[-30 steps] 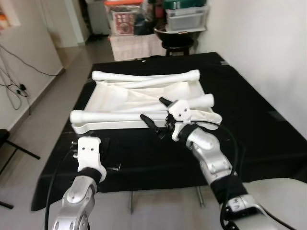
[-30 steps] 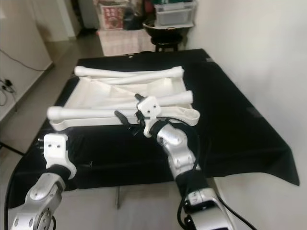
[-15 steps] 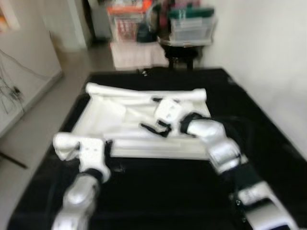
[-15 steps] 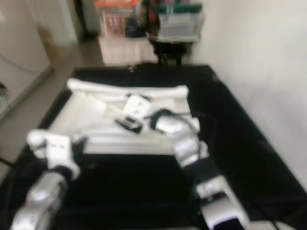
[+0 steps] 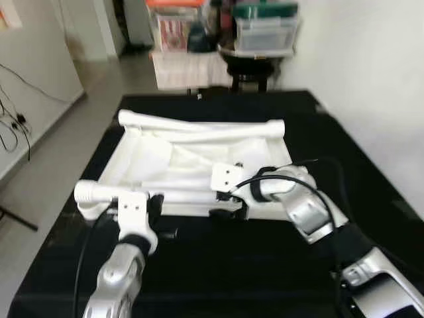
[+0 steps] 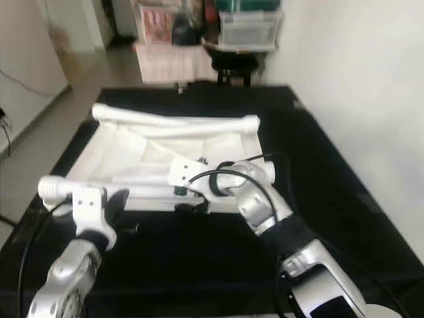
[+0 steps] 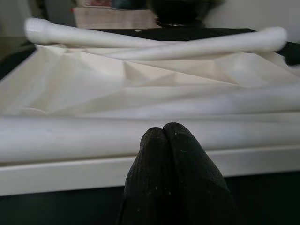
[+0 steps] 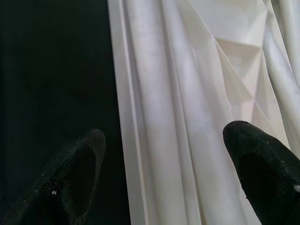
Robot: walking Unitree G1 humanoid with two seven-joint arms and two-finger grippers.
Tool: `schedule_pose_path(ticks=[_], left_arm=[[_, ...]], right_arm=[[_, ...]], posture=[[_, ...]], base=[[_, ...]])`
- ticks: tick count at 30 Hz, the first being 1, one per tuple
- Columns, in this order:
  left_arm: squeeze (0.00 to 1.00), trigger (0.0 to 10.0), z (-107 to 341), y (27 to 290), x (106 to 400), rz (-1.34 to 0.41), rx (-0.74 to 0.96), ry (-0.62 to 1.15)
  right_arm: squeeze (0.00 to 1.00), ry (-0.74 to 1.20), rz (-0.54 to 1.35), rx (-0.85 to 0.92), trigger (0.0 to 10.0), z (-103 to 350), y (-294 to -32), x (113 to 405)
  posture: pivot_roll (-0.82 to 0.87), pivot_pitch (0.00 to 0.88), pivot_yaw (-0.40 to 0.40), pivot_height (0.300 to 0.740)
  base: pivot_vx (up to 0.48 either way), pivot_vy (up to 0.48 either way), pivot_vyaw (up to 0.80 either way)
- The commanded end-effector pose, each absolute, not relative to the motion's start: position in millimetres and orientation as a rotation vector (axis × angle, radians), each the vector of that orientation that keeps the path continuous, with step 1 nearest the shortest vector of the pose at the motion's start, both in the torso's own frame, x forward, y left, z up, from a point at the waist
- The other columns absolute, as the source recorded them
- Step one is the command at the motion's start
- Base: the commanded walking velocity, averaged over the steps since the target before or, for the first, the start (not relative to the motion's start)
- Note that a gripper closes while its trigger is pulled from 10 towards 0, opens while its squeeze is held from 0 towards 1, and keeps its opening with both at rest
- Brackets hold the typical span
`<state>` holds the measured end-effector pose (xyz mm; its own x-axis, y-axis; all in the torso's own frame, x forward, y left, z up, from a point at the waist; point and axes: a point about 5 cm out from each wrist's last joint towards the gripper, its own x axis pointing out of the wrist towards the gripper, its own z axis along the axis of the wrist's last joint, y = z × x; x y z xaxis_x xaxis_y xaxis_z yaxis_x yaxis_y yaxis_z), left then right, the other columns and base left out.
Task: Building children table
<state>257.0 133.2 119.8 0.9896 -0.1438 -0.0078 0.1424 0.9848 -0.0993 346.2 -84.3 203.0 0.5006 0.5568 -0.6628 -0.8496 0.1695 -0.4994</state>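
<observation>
On the black surface (image 5: 371, 172) lies the white tabletop (image 5: 159, 159), underside up, with loose legs (image 5: 199, 123) resting across it. At its near edge the right gripper (image 5: 225, 204) hovers, jaws spread wide over the nearest leg (image 8: 164, 93) and the rim. Near the left corner sits the left gripper (image 7: 164, 140), jaws pressed together, holding nothing. Judging by this, a leg is about to be picked; next the right jaws must lower and close around it.
</observation>
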Motion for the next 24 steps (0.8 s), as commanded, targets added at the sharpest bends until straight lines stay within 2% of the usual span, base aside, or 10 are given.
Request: schedule_pose_path(ticks=[1,6,9,12,14,18,24], left_arm=[[0.00,10.0,113,126,255,-0.214,-0.055,0.056],[0.00,10.0,112,122,253,-0.232,-0.047,0.057],[0.00,10.0,113,120,250,-0.228,-0.065,0.053],[0.00,10.0,113,119,248,-0.227,-0.072,0.050],[0.00,10.0,113,119,248,-0.227,-0.072,0.050],[0.00,10.0,115,114,241,-0.230,-0.087,0.047],[0.00,10.0,115,109,234,-0.239,-0.088,0.051]], right_arm=[[0.00,0.478,1.004,-0.955,10.0,200,-90,352],[0.00,0.524,0.989,-0.967,10.0,202,-96,357],[0.00,0.597,0.885,-1.012,10.0,214,-119,376],[0.00,0.627,0.843,-1.025,10.0,220,-126,383],[0.00,0.627,0.843,-1.025,10.0,220,-126,383],[0.00,0.618,0.727,-1.003,10.0,228,-124,398],[0.00,0.627,0.748,-1.029,10.0,227,-116,401]], posture=[[-0.01,0.000,-0.005,0.740],[0.00,0.000,-0.011,0.740],[0.01,0.001,-0.029,0.740],[0.01,0.013,-0.034,0.740],[0.01,0.013,-0.034,0.740],[0.01,0.048,-0.044,0.740],[0.02,0.075,-0.052,0.740]], base=[[0.000,0.000,0.00],[0.000,0.000,0.00],[0.000,0.000,0.00],[0.000,0.000,0.00],[0.000,0.000,0.00],[0.000,0.000,0.00],[0.000,0.000,0.00]])
